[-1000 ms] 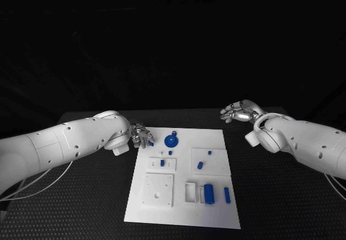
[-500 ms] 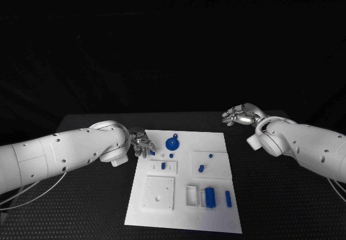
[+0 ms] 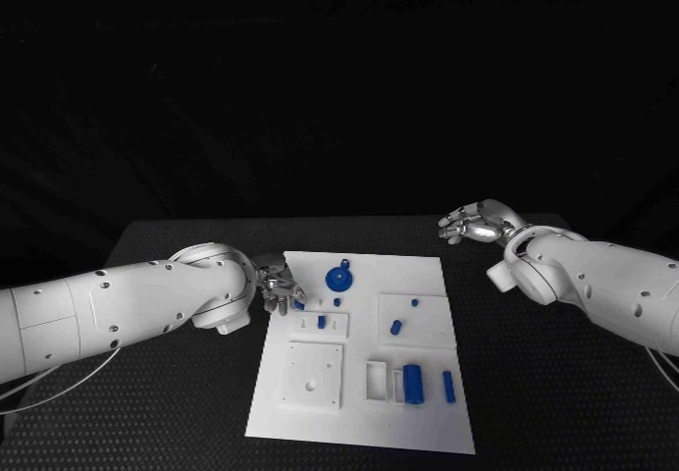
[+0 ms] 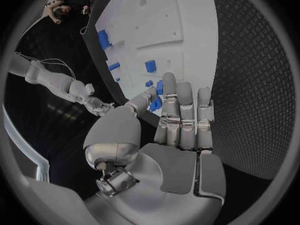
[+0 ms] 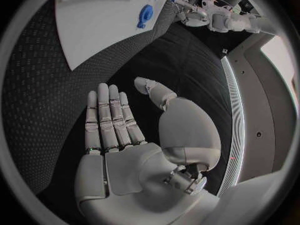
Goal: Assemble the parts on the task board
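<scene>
Left hand holding a small blue part, right hand empty, fingers straight: left hand [image 3: 278, 283] at the task board [image 3: 425, 392] edge (right hand [image 3: 477, 222] well apart)

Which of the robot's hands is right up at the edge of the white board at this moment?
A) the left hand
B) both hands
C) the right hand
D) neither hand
A: the left hand sits at the left edge of the task board, its fingers holding a small blue part, while the right hand is raised, open and empty, over the black table off the board's far right corner.
</scene>
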### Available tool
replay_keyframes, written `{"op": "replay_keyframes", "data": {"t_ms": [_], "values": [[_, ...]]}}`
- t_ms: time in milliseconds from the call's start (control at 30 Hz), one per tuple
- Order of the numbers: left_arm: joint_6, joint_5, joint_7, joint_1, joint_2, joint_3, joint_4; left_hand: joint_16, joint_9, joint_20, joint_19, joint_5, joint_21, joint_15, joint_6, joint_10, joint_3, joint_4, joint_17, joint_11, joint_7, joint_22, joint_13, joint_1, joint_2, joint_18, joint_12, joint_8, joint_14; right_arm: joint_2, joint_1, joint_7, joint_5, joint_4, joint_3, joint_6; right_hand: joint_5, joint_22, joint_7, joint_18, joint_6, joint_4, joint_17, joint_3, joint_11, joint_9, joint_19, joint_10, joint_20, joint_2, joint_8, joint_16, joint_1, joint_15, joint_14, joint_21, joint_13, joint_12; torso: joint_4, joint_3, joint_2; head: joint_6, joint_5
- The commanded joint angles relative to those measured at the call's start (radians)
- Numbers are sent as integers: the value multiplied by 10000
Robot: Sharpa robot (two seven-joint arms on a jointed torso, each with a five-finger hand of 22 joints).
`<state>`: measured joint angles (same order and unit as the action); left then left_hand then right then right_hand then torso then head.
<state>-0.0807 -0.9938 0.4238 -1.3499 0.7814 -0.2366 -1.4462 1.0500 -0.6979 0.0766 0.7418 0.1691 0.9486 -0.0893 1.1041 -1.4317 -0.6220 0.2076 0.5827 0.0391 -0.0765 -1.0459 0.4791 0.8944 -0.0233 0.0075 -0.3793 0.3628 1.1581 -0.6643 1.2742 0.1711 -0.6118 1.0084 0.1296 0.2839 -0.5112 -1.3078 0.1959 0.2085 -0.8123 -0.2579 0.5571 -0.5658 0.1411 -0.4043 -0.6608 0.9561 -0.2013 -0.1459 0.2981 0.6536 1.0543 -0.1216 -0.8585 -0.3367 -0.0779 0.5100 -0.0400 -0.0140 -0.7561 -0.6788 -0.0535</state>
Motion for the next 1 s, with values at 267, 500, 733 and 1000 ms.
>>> {"op": "replay_keyframes", "data": {"t_ms": [267, 500, 733, 1000], "values": [[-130, -477, 131, 72, -58, -42, -187, 79, -12, 982, 85, 67, 62, -33, 483, -105, -62, -39, 23, 21, 383, -31, 56, 53, 115, 84, -52, 63, 116, -11, 0, 70, -3, 54, -2, -69, -44, -174, 72, 116, 11, -19, -17, 59, 1, 13, -14, 20, -55, -28, 55, 67, -80, 19, 72, 63, 11, -32, -5, 1, -3, -83, -21], [-115, -649, 181, 190, -124, -42, -201, 86, -15, 984, 82, 63, 59, -37, 492, -110, -57, -57, 25, 23, 385, -38, 74, 36, 129, 76, -54, 61, 122, -24, 1, 72, -3, 79, -2, -67, -48, -176, 72, 117, 11, -16, -19, 60, 1, 15, -16, 20, -55, -29, 56, 69, -81, 19, 72, 68, 12, -32, -17, 4, -1, -128, -27], [-82, -633, 163, 256, -166, -42, -99, 91, -16, 986, 77, 67, 56, -39, 499, -114, -56, -66, 27, 25, 388, -44, 86, 27, 136, 71, -56, 60, 127, -31, 1, 65, 3, 120, -2, -72, -51, -178, 72, 118, 11, -14, -21, 61, 1, 16, -18, 20, -56, -28, 57, 70, -82, 19, 73, 72, 12, -31, -22, 1, -1, -160, -35], [-61, -821, 138, 356, -271, -41, -55, 94, -16, 989, 70, 72, 53, -40, 501, -114, -61, -65, 28, 28, 390, -49, 96, 30, 138, 68, -55, 56, 128, -22, 1, 70, 3, 121, -2, -81, -54, -180, 72, 119, 10, -12, -23, 63, 1, 18, -20, 21, -57, -29, 59, 72, -83, 19, 73, 77, 13, -31, -15, 11, -3, -209, -20]]}}
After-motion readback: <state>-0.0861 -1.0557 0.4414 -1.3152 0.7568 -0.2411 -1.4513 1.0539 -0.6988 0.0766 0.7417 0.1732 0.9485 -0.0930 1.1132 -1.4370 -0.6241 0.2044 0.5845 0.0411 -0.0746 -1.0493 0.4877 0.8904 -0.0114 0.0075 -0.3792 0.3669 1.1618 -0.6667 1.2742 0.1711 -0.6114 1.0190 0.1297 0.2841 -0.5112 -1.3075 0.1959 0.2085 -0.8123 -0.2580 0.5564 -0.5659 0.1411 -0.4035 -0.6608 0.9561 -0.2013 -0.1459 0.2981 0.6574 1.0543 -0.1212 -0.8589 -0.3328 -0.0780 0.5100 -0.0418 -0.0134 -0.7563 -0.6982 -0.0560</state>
